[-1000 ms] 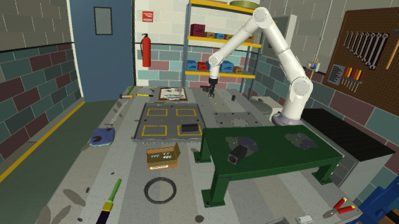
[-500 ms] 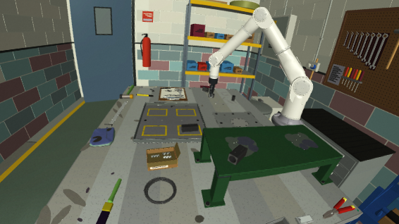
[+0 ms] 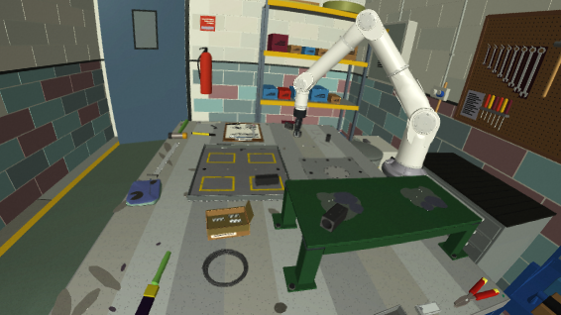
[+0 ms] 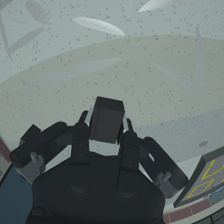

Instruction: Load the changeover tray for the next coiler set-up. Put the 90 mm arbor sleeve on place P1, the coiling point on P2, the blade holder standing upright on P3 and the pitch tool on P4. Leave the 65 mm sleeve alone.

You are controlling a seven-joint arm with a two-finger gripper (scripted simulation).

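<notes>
Between my fingers, partly hidden by them, is a small dark rectangular block (image 4: 107, 120), which I grip near the far end of the worktable; I cannot tell which task part it is. My gripper (image 3: 297, 131) is closed on it, beyond the far right corner of the changeover tray (image 3: 239, 173). The tray is a grey plate with yellow-outlined places; a dark block (image 3: 266, 180) lies on its near right place. A dark hollow sleeve (image 3: 333, 217) lies on its side on the green bench (image 3: 376, 210). A small dark cylinder (image 3: 327, 135) stands on the worktable to the right of my gripper.
The shelf rack (image 3: 312, 69) stands just behind my gripper. A clipboard (image 3: 242, 131) lies beyond the tray, a perforated plate (image 3: 333, 168) to its right. A cardboard box (image 3: 228, 221), a black ring (image 3: 225, 268) and a blue cloth (image 3: 143, 192) lie nearer on the worktable.
</notes>
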